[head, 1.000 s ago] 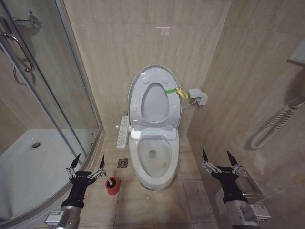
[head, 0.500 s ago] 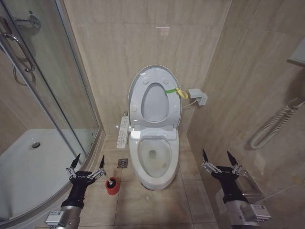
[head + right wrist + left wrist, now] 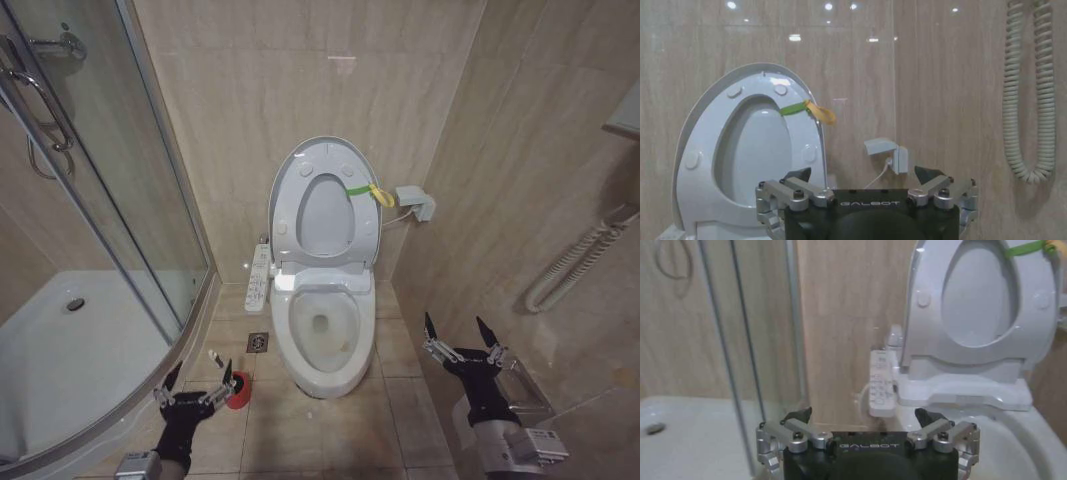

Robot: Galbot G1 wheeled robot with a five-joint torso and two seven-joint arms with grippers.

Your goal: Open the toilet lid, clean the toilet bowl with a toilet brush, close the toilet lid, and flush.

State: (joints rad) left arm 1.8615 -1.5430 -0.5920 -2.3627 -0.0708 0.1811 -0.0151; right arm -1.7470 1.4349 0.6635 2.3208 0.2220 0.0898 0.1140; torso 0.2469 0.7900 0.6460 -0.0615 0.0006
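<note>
Both grippers are released: my left gripper (image 3: 200, 383) hangs low, just beside the brush (image 3: 236, 390) in its red holder; my right gripper (image 3: 458, 332) hovers right of the bowl (image 3: 322, 325), whose lid (image 3: 322, 205) stands up.

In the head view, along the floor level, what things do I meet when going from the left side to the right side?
Shower tray → left gripper → toilet brush in its red holder → toilet bowl → right gripper.

Left hand (image 3: 201, 384) now lower and nearer the robot, fingers spread, beside the toilet brush (image 3: 236, 390).
</note>
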